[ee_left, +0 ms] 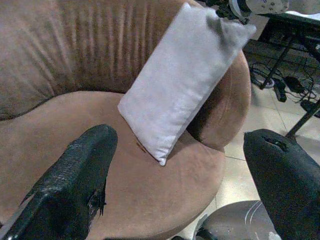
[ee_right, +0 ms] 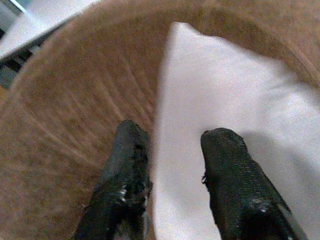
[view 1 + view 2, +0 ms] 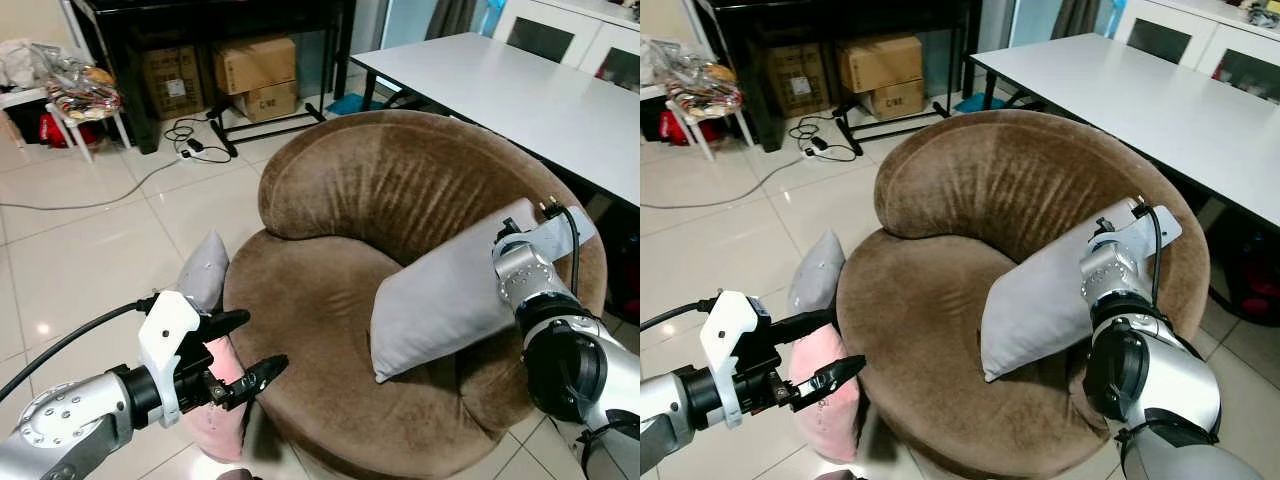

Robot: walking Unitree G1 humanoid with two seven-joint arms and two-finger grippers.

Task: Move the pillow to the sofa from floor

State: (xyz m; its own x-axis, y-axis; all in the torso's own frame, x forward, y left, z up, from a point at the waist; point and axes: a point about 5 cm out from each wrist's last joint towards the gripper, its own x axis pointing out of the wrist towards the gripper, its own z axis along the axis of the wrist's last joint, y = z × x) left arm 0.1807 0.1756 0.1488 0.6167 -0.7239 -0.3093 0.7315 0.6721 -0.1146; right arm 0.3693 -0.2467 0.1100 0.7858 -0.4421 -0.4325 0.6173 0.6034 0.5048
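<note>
A grey pillow (image 3: 450, 295) leans tilted on the round brown sofa (image 3: 320, 330), its lower corner on the seat and its upper end up at the right armrest. My right gripper (image 2: 175, 135) is at that upper end, its fingers open over the pillow's edge. My left gripper (image 3: 262, 342) hangs open at the sofa's left front, with nothing between its fingers. Just under it, a pink pillow (image 3: 225, 400) and a second grey pillow (image 3: 205, 270) stand on the floor against the sofa's side.
A white table (image 3: 520, 90) stands close behind the sofa on the right. Cardboard boxes (image 3: 255, 65) sit under a dark desk at the back, with cables (image 3: 190, 145) on the tiles. A white stool with bags (image 3: 75, 95) is at far left.
</note>
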